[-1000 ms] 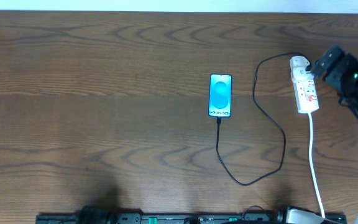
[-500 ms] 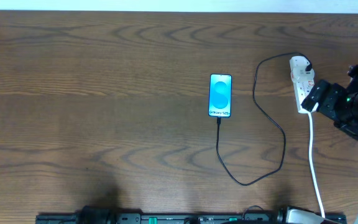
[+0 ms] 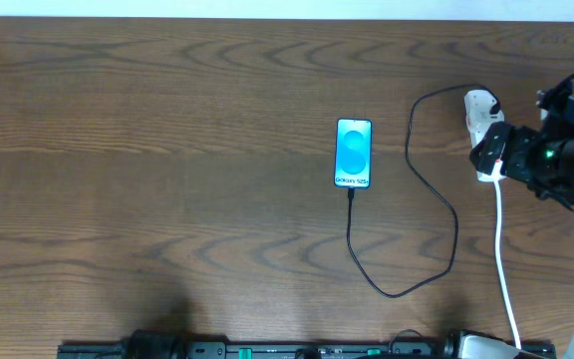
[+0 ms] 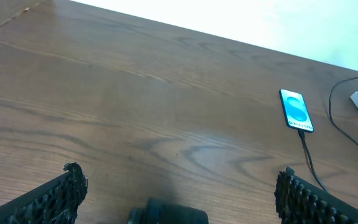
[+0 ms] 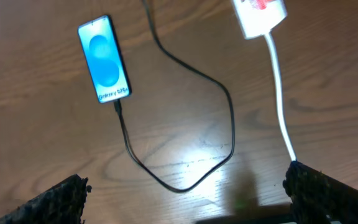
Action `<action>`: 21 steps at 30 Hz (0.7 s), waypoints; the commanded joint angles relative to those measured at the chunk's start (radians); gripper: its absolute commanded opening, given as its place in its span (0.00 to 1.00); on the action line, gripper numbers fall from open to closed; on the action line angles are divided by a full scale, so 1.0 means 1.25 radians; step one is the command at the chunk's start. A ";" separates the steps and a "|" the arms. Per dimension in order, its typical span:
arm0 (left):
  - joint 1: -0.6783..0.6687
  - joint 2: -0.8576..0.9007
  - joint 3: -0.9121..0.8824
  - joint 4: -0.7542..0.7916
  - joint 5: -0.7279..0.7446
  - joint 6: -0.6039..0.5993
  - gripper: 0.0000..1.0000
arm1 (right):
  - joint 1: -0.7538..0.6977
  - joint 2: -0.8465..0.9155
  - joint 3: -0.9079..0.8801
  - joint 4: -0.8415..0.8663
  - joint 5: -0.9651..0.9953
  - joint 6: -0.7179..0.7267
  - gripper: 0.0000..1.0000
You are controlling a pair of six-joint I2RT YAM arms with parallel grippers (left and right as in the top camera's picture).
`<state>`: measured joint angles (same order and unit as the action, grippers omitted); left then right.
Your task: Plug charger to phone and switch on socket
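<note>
Table (image 3: 118, 150): left half open wood to the edge.
Left gripper (image 4: 182, 186): fingers spread wide, nothing between them.
Phone (image 3: 354, 153): centre, flat, screen lit.
Charger (image 3: 350, 224): tip at the phone's near end, cable looping right to the socket (image 3: 481, 105).
Socket: near the right edge, partly hidden under the arm.
Right gripper (image 5: 188, 193): spread wide, nothing held.

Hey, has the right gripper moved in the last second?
Yes. Overhead, the right gripper has slid along the socket, from its rounded far end toward the end where the white cord leaves.
</note>
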<state>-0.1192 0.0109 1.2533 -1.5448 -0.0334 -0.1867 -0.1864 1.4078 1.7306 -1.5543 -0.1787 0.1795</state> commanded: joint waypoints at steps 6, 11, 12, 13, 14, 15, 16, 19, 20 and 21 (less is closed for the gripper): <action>0.003 -0.006 0.000 0.000 -0.013 -0.007 0.98 | 0.009 -0.005 -0.150 0.114 -0.127 -0.104 0.99; 0.003 -0.006 0.000 0.000 -0.013 -0.007 0.98 | 0.009 -0.035 -0.235 0.183 -0.156 -0.128 0.99; 0.003 -0.006 0.000 0.000 -0.013 -0.007 0.98 | 0.009 -0.049 -0.255 0.198 -0.156 -0.128 0.99; 0.003 -0.006 0.000 0.000 -0.013 -0.007 0.98 | 0.009 -0.067 -0.276 0.211 -0.156 -0.128 0.99; 0.003 -0.006 0.000 0.000 -0.013 -0.007 0.98 | 0.009 -0.083 -0.294 0.221 -0.156 -0.128 0.99; 0.003 -0.006 0.000 0.000 -0.013 -0.007 0.98 | 0.009 -0.105 -0.314 0.232 -0.155 -0.128 0.99; 0.003 -0.006 0.000 0.000 -0.013 -0.007 0.98 | 0.009 -0.132 -0.338 0.243 -0.155 -0.128 0.99; 0.003 -0.006 0.000 0.000 -0.013 -0.007 0.98 | 0.009 -0.207 -0.396 0.283 -0.155 -0.127 0.99; 0.003 -0.006 0.000 0.000 -0.013 -0.007 0.98 | 0.009 -0.229 -0.413 0.296 -0.155 -0.127 0.99; 0.003 -0.006 0.000 0.000 -0.013 -0.007 0.98 | 0.009 -0.260 -0.435 0.313 -0.155 -0.127 0.99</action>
<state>-0.1192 0.0105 1.2533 -1.5448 -0.0334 -0.1867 -0.1852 1.1809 1.2465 -1.1980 -0.3534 0.0387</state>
